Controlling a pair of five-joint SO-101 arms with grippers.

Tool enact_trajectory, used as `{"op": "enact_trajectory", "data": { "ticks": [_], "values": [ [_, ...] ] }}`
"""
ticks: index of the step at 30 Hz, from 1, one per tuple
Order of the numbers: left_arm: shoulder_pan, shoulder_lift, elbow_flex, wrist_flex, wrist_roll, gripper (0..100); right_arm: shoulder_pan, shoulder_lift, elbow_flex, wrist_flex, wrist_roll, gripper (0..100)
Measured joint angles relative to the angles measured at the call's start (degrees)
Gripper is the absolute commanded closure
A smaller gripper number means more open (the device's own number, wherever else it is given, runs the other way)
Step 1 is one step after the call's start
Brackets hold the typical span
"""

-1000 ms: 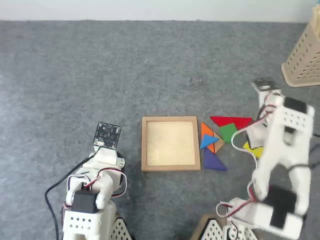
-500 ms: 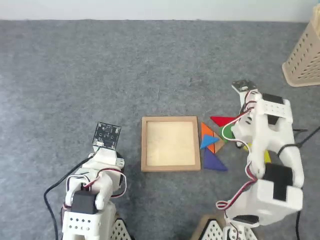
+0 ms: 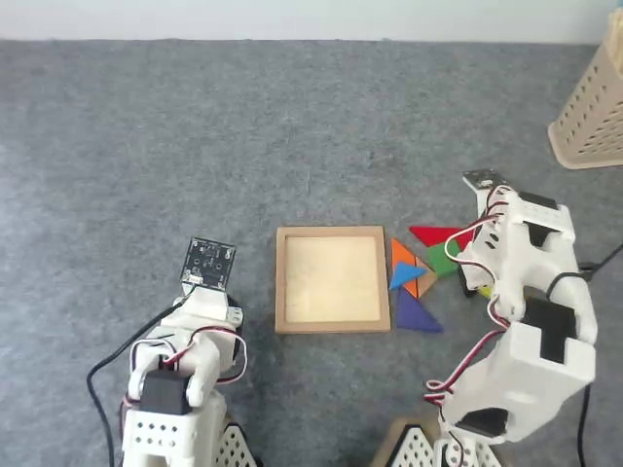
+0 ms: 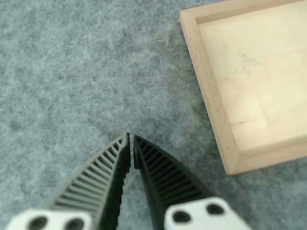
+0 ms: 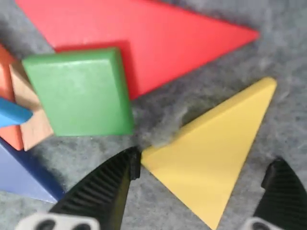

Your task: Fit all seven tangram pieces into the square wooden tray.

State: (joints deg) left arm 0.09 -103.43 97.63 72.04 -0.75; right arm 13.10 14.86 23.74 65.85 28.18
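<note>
Black ribbed plastic forms the tapered fingers of the left gripper (image 4: 130, 139), which are pressed together with nothing between them, their tips low over the grey, fuzzy felt surface (image 3: 243, 126) near the front of the table. Just beside it lies the square wooden tray (image 4: 208, 96), pale and smooth-grained, with a raised rim and a bare floor.

On the tray's other side the tangram pieces lie clustered on the felt, all outside the tray. Closest to the rim are an orange triangle (image 3: 401, 255), a small blue triangle (image 3: 407, 275) overlapping it, and a purple triangle (image 3: 414, 313). An unpainted wood-coloured piece (image 5: 31, 115) shows between the orange and the green square (image 5: 79, 91), which has glossy faces and bevelled edges and partly overlaps the large red triangle (image 5: 144, 43).

The right gripper (image 5: 206, 165) is spread wide. Its two ribbed black fingers stand on either side of the flat yellow triangle (image 5: 225, 139), one tip touching a corner of the piece and the other apart from it. The yellow triangle lies flat on the felt, just beside the green and red pieces.

At the far corner stands a beige perforated basket (image 3: 594, 107).
</note>
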Motion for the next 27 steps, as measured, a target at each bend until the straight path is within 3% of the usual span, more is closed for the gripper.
{"op": "enact_trajectory", "data": {
  "ticks": [15,27],
  "values": [
    [-0.1,0.0,0.0,0.0,0.0,99,1.4,0.4,-3.7,-1.1,-3.5,98.8],
    [0.0,0.0,0.0,0.0,0.0,99,6.6,2.3,-7.0,3.6,-8.7,98.7]
  ]
}}
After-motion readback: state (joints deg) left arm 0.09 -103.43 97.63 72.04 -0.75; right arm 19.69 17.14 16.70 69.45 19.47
